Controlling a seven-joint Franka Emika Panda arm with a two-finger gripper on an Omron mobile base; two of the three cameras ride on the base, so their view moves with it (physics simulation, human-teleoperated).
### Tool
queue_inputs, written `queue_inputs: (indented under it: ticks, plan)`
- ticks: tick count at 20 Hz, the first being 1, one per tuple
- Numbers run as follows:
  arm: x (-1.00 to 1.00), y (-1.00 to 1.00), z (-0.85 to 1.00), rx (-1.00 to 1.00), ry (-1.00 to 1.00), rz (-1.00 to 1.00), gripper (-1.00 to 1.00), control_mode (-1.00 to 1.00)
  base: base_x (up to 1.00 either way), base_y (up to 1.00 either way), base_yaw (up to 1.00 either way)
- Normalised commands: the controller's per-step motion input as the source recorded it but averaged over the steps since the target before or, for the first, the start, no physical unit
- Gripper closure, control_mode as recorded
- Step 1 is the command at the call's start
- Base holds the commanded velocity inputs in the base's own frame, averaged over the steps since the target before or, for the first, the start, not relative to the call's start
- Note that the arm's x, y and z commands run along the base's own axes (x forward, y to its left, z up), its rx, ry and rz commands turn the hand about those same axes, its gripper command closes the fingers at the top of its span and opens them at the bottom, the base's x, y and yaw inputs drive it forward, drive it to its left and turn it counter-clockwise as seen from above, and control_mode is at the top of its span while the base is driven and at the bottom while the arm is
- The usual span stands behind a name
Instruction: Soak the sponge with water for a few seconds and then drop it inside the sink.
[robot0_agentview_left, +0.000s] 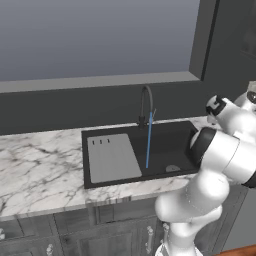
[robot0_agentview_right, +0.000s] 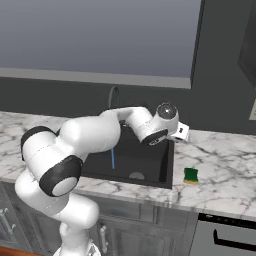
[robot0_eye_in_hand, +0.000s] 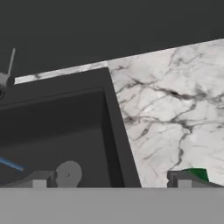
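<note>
The sponge (robot0_agentview_right: 190, 175), yellow with a green top, lies flat on the marble counter just right of the sink (robot0_agentview_right: 150, 162). In the hand view only a green corner of the sponge (robot0_eye_in_hand: 197, 173) peeks out beside the right fingertip. My gripper (robot0_eye_in_hand: 110, 180) is open, its tips set wide apart with nothing between them. It hovers over the sink's right rim, above and to the left of the sponge; the hand (robot0_agentview_right: 179, 131) is also seen from the right base. A thin blue stream of water (robot0_agentview_left: 148, 140) falls from the faucet (robot0_agentview_left: 145, 102) into the black sink (robot0_agentview_left: 170, 145).
A grey ribbed drainboard (robot0_agentview_left: 112, 157) fills the sink's left part, and a round drain (robot0_eye_in_hand: 68, 173) sits on the floor of the basin. Marble counter (robot0_agentview_right: 225, 160) runs both sides of the sink. A dark wall and window ledge rise behind, with cabinets below.
</note>
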Motion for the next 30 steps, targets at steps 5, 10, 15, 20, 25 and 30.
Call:
queue_inputs:
  ticks: [5, 10, 15, 20, 25, 30]
  plan:
    - [-0.27, 0.0, 0.21, -0.08, 0.22, 0.0, -1.0, -1.0, 0.0, 0.0, 0.0]
    - [-0.21, 0.0, 0.1, -0.01, 0.15, 0.01, -1.0, -1.0, 0.0, 0.0, 0.0]
    - [-0.02, -0.09, 0.0, 0.03, 0.1, 0.0, -1.0, -1.0, 0.0, 0.0, 0.0]
    - [0.0, -0.18, 0.0, 0.06, 0.23, 0.0, -1.0, -1.0, 0.0, 0.0, 0.0]
    - [0.0, -0.2, -0.05, 0.06, 0.21, 0.0, -1.0, -1.0, 0.0, 0.0, 0.0]
    - [0.0, -0.3, -0.11, 0.04, 0.07, 0.0, -1.0, -1.0, 0.0, 0.0, 0.0]
